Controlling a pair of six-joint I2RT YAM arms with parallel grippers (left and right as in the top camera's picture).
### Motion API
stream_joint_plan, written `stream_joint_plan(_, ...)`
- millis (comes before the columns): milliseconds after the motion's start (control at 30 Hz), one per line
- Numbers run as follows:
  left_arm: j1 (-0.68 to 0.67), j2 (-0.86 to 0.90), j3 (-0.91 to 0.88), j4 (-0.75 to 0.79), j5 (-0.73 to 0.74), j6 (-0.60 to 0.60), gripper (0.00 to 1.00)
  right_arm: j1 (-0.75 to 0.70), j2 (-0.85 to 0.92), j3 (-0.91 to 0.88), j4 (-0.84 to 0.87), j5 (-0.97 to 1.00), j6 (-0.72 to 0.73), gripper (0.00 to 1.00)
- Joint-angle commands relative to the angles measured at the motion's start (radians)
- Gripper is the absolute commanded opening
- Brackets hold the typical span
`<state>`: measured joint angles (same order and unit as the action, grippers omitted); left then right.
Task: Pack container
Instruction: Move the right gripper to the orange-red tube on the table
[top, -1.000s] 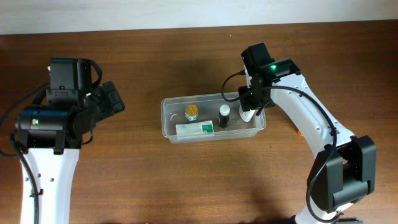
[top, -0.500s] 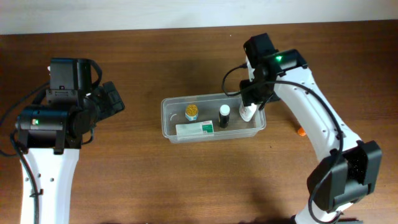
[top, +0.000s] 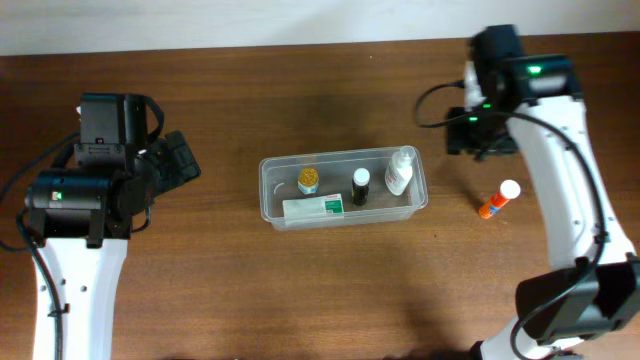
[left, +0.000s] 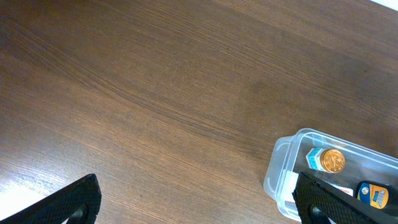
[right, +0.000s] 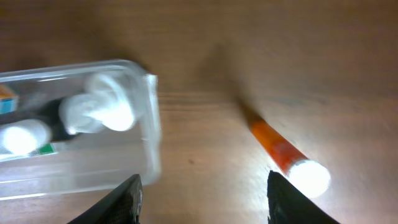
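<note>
On the brown wooden table (top: 300, 290), the right gripper (right: 205, 200) hangs with fingers parted and nothing between them, over bare wood between the container (top: 340, 154) and an orange tube (top: 498, 200). Its white arm stretches along the table's right side. The container sits mid-table, small bottles (top: 399, 172) inside; the left gripper (left: 196, 204) gapes wide and empty, well left of it.
</note>
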<state>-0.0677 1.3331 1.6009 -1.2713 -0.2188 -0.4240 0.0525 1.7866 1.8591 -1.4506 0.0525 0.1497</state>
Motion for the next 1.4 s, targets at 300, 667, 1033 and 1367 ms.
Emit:
stream_joint_plan(300, 0.005, -0.006, 0.006, 0.002, -0.014, -0.005, 1.00, -0.194, -0.024, 0.008, -0.085, 0.005, -0.041, 0.63)
stream_joint_plan(667, 0.005, -0.006, 0.006, 0.002, -0.014, -0.005, 0.99, -0.211, -0.022, -0.016, -0.060, 0.006, -0.049, 0.78)
stream_joint_plan(1033, 0.005, -0.006, 0.006, 0.002, -0.014, -0.005, 1.00, -0.211, -0.012, -0.097, -0.004, 0.013, -0.094, 0.75)
stream_joint_plan(1367, 0.005, -0.006, 0.006, 0.002, -0.014, -0.005, 0.99, -0.217, -0.012, -0.292, 0.138, 0.015, -0.128, 0.69)
